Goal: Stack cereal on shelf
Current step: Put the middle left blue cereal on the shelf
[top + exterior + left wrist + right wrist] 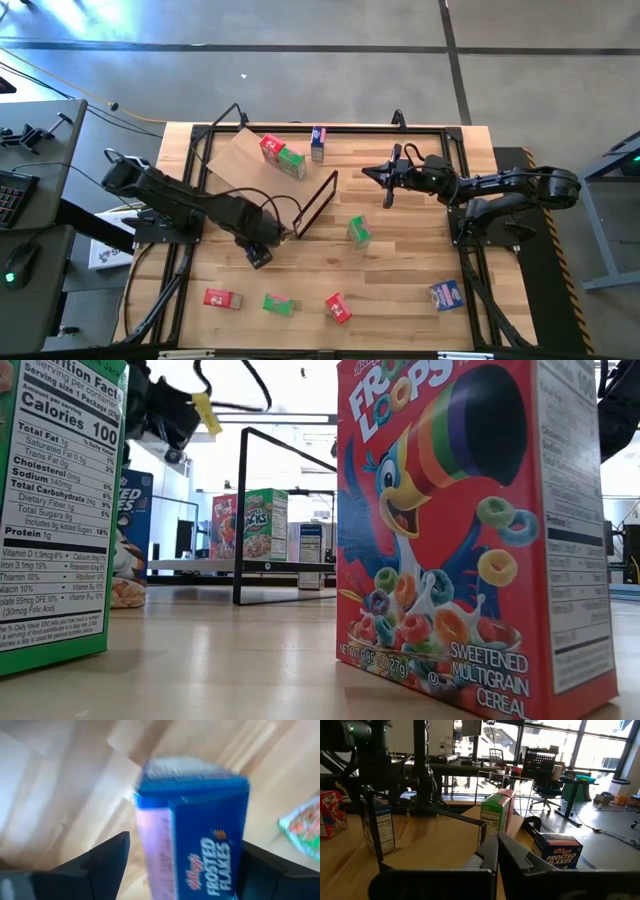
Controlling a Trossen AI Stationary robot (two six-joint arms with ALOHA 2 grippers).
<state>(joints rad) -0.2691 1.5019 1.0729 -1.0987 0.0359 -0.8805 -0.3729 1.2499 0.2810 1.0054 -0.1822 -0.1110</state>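
Two boxes [283,156] are set on the shelf [232,165], a blue box [195,830] stands between the left tool's open fingers, the right tool [390,178] is closed, and seven are left on the desk [400,270].

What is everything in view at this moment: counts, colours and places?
red cereal boxes: 3; one on the shelf, two along the high view's lower edge
green cereal boxes: 3; on shelf, mid-table, lower edge
blue cereal boxes: 3; upper edge, lower right, at left hand
shelf: 1, tan panel, dark frame
table: 1, striped wood
left hand: dark, beside frame
right hand: dark, shut, empty
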